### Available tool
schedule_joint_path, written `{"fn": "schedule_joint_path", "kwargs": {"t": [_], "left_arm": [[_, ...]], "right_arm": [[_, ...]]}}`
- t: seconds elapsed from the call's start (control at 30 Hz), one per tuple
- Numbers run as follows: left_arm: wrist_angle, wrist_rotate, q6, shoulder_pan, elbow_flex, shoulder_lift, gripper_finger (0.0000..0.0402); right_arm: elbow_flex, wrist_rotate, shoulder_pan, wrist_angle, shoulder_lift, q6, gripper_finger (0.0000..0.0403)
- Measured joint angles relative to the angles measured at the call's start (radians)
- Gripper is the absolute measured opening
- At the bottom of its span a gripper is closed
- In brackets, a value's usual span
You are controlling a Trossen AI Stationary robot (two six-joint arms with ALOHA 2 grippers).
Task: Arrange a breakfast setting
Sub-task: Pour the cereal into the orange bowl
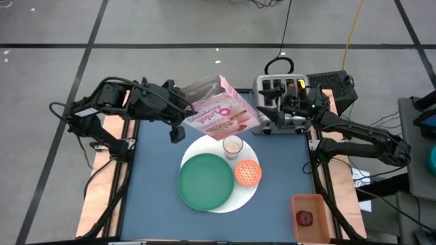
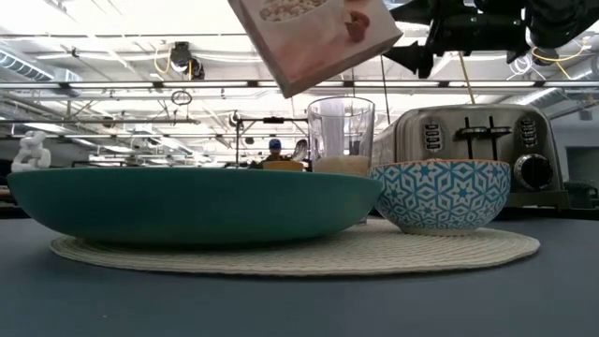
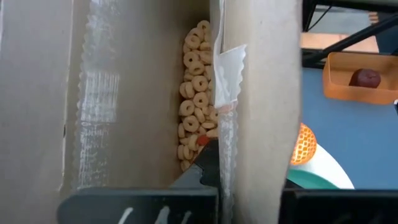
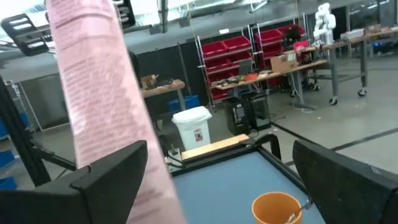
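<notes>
your left tool (image 1: pixel 178 117) is clamped on the cereal box (image 1: pixel 221 112), holding it tilted above the glass (image 1: pixel 233 145) at the mat's (image 1: pixel 245 197) far edge. your right tool (image 1: pixel 278 117) stands wide beside the box, over the toaster (image 1: pixel 286 102).

A robotics laboratory or workshop hall. The level view past the blue-topped counter (image 2: pixel 299 300) shows an open industrial ceiling (image 2: pixel 112 56) of exposed beams, pipes and strip lights. The right wrist view shows metal racks holding red storage bins (image 4: pixel 239 53), workbenches (image 4: pixel 311 65) loaded with boxes and equipment, a white waste bin (image 4: pixel 194 127) and a white humanoid figure (image 4: pixel 323 22) at the far wall. The overhead view shows a concrete floor (image 1: pixel 170 27) marked with dark tape lines and trailing cables.
</notes>
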Motion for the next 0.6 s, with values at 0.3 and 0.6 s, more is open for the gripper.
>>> {"fn": "schedule_joint_path", "kwargs": {"t": [0.3,0.6], "left_arm": [[0.008,-0.002,0.025,0.000,0.000,0.000,0.0003],[0.074,-0.002,0.069,0.001,0.002,0.000,0.0003]], "right_arm": [[0.000,-0.165,-0.027,-0.005,-0.101,0.024,0.0393],[0.000,-0.177,-0.073,-0.139,-0.238,-0.003,0.0393]]}}
